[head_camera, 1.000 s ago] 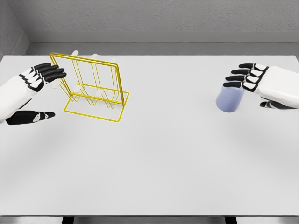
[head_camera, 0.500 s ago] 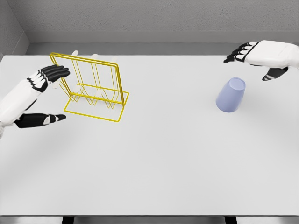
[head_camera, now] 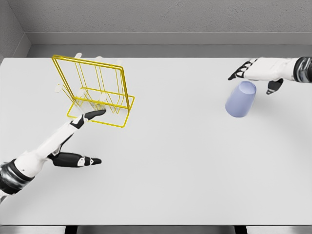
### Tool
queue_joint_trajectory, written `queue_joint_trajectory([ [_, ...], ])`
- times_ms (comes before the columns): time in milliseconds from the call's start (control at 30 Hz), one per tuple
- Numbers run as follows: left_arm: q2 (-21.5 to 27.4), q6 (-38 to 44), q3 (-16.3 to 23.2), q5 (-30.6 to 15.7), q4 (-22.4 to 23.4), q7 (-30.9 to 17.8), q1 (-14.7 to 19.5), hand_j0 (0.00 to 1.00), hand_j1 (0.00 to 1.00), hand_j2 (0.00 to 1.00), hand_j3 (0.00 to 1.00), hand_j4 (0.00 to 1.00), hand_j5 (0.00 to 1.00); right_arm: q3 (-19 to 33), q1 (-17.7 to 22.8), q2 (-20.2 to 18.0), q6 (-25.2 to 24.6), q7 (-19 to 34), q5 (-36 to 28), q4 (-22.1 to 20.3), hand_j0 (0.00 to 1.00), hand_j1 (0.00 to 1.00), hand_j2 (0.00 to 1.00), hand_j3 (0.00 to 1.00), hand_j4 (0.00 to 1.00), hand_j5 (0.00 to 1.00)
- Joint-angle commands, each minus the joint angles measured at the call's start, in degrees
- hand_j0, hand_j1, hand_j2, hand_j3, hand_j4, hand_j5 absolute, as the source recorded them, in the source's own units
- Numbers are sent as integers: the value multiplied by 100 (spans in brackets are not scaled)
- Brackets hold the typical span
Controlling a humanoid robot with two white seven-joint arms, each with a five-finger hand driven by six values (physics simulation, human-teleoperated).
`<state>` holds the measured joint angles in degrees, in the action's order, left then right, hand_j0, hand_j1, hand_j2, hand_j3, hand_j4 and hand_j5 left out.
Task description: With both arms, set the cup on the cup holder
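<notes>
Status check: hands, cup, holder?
Left robot hand open, fingertips at yellow cup holder base. Right robot hand open above blue cup, not grasping. Cup upside down on table, path clear.

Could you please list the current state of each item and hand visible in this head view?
Pale blue plastic cup: upside down on the table, not held, away from the rack.
Yellow wire cup holder: upright on the table, no blue cup on it.
Left hand: open, fingertips at the holder's base, holding nothing.
Right hand: open, just behind the cup, not gripping it.
White table: bearing the cup and the holder.
</notes>
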<state>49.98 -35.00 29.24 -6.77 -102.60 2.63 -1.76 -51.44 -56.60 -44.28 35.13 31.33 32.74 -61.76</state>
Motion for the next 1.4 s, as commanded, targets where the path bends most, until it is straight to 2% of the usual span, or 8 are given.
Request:
queue_joint_trajectory([
  [0,47,0,284,-70,3,-8,0,100,100,100,100,100,100,-33,0,16,-13,4,-5,-21,100,100,100,100,100,100],
  [167,-85,0,372,-1511,-50,-1835,26,100,100,100,100,100,100,-24,-9,-28,-13,13,-5,-249,100,100,100,100,100,100],
  [233,-146,212,372,-1872,-50,-2196,35,100,100,100,100,100,100,-33,0,-46,-13,13,-5,-407,100,100,100,100,100,100],
  [333,-260,906,363,-2329,-50,-2223,53,100,100,100,100,100,100,-42,79,-46,-13,31,65,-522,100,100,100,100,100,100],
  [533,-735,2392,363,-2487,-24,-2223,316,100,100,100,100,100,100,-200,132,16,-13,39,197,-425,100,100,100,100,100,100],
  [900,-858,2419,381,-2382,143,-2188,387,100,100,100,100,100,100,-200,158,24,-13,39,197,-390,99,99,99,99,99,99],
  [1233,-867,2427,354,-2417,249,-2179,483,100,100,100,100,100,100,-200,167,-11,-13,39,188,-434,90,90,90,90,90,90],
  [1367,-884,2427,354,-2426,249,-2179,483,100,100,100,100,100,100,-200,202,-81,-13,48,215,-662,87,87,87,87,87,87],
])
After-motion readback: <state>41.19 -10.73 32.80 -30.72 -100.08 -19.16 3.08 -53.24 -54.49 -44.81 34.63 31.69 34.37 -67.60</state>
